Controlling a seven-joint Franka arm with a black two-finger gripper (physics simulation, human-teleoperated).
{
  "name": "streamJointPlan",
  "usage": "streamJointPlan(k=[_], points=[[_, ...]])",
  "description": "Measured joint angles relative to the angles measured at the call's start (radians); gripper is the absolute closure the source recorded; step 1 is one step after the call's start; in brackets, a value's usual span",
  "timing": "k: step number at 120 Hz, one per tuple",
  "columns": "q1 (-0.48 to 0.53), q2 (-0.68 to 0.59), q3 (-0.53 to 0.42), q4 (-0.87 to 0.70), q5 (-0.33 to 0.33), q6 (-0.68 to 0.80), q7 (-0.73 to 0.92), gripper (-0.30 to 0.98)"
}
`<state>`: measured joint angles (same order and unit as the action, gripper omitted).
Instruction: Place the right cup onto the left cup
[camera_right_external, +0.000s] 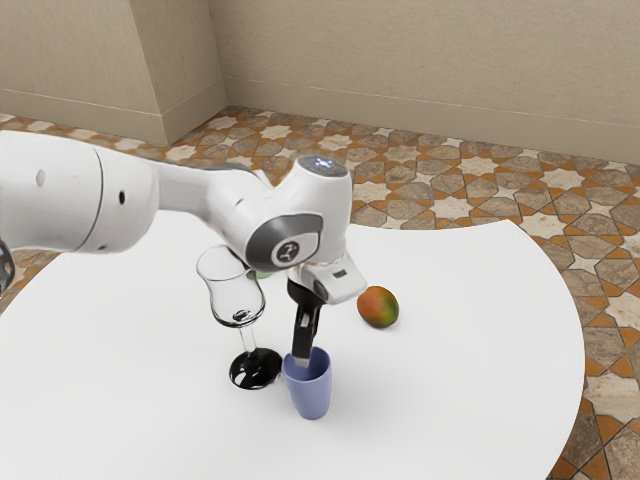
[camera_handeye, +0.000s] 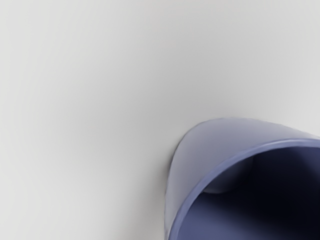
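Black gripper (camera_right_external: 303, 358) is hovering at rim of blue cup (camera_right_external: 311, 393) (can't tell if it's gripping); it's prob. attempting the grasp, next move requiring a secure hold b4 lifting.

No words, labels, brands, numbers or signs are legible in either the exterior or wrist view.

Blue-violet cup (camera_right_external: 314, 395) — orange-green mango (camera_right_external: 378, 307) — white table (camera_right_external: 450, 400).

The arm (camera_right_external: 122, 175) is white and rounded, its dark grey cap (camera_right_external: 262, 243) bearing a round logo (camera_right_external: 288, 252); the gripper (camera_right_external: 304, 358) is black.
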<state>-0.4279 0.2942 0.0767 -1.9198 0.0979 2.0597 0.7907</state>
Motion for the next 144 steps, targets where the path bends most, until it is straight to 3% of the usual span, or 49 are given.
streamJointPlan(k=[11, 33, 54, 94, 116, 144], points=[[-0.005, 0.02, 0.0, -0.003, 0.0, 0.023, 0.001, 0.04], [-0.01, 0.032, 0.0, -0.026, 0.001, 0.072, 0.0, 0.48], [-0.013, 0.029, 0.0, -0.042, 0.001, 0.102, -0.008, 0.68], [-0.009, 0.009, 0.0, -0.051, 0.005, 0.128, -0.026, 0.77], [0.02, 0.007, 0.004, 0.048, 0.021, 0.126, -0.022, 0.78], [0.165, -0.005, 0.009, 0.157, 0.051, 0.068, -0.017, 0.78]])
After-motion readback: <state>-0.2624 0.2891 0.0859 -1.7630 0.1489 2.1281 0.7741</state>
